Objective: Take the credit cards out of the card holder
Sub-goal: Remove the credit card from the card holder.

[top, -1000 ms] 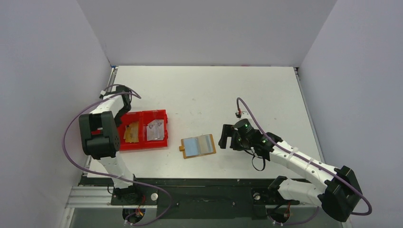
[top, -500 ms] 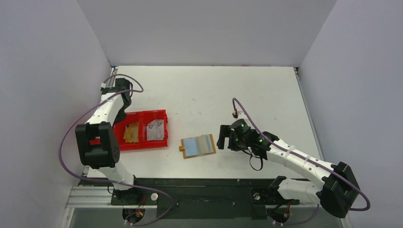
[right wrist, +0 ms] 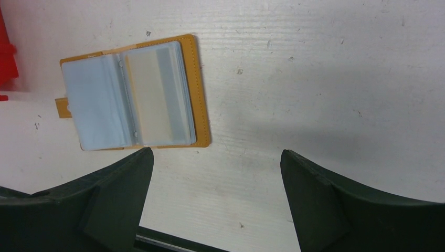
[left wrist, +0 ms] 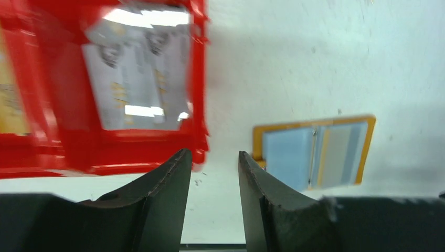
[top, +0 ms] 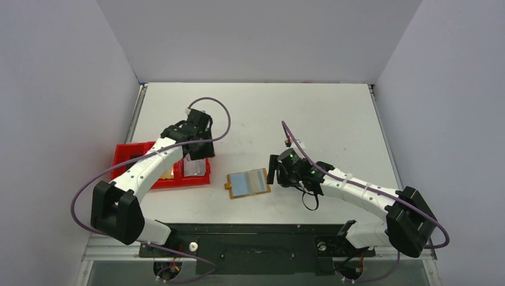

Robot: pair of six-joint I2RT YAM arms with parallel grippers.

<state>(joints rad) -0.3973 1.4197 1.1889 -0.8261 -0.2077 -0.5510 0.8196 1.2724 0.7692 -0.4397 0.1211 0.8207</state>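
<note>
Nothing here is legible: no word, number or brand. The silvery card (left wrist: pixel 137 79) in the red tray (left wrist: pixel 198 105) carries dark and yellowish marks, too blurred to read. Beside the tray, the open card holder (right wrist: pixel 201 94) shows pale credit cards (right wrist: pixel 157 94) behind cloudy sleeves, their print indistinct.

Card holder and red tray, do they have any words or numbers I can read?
None can be read.
The grey card in the red tray: dark and yellowish marks, too blurred to read.
The card holder, lying open: plain pale blue and tan sleeves, no print visible.
</note>
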